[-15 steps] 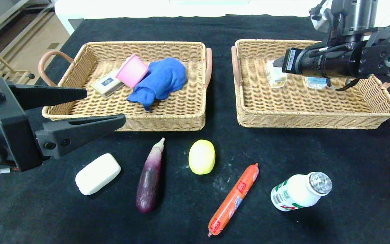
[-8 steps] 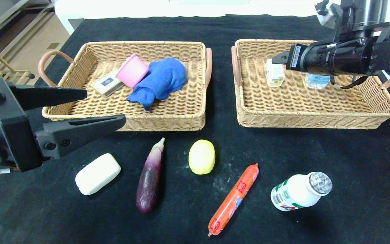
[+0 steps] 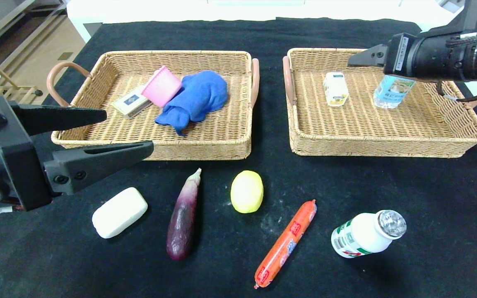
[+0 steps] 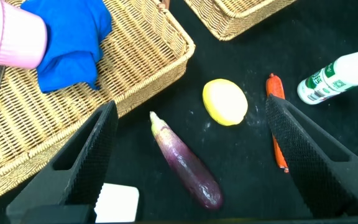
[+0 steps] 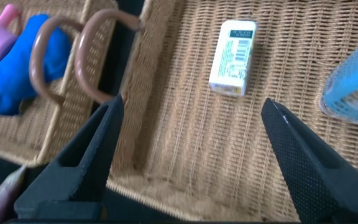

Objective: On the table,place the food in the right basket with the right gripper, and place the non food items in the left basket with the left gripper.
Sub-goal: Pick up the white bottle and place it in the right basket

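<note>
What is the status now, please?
Right pincer open, empty, above right basket. Left pincer open, parked above the eggplant. Small carton in basket. Nothing blocking.

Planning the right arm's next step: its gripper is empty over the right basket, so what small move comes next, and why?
Probably swing the open right gripper toward the drink bottle. The small carton already lies in the right basket, and food remains on the table, the bottle on the gripper's own side.

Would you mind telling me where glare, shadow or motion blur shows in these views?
Head view: glare on the foil cap of the yogurt bottle, which casts a soft shadow on the cloth. Right wrist view: basket weave smeared by motion. Left wrist view: sharp.
</note>
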Robot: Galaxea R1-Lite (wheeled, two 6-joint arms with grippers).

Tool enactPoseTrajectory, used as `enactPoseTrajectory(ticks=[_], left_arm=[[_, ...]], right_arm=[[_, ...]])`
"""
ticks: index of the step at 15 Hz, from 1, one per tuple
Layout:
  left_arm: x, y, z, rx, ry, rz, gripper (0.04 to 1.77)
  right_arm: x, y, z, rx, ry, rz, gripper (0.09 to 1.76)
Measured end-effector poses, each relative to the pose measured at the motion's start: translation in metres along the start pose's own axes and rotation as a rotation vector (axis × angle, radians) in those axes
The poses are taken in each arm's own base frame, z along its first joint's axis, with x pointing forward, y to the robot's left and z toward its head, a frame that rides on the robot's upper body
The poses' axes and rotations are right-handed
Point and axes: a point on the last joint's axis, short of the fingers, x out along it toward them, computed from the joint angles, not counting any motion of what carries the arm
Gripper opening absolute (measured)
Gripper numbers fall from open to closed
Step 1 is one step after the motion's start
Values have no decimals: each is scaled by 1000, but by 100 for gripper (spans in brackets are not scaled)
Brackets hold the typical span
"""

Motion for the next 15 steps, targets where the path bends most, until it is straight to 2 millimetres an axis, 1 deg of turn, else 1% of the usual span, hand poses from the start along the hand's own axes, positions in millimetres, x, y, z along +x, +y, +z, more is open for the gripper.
enactPoseTrajectory(ticks=[5,8,12,15], left_arm=[[-1,0,0,0,-2,5,172],[-1,1,0,0,-2,6,172],[-1,0,0,0,-2,5,172],[-1,0,0,0,-1,5,172]], right_arm=[[-51,0,-8,-76,28,144,167],[-78,0,-20,-136,48,240,168],[-104,1,-42,-205,70,315,169],[-117,2,-61,-245,51,360,170]])
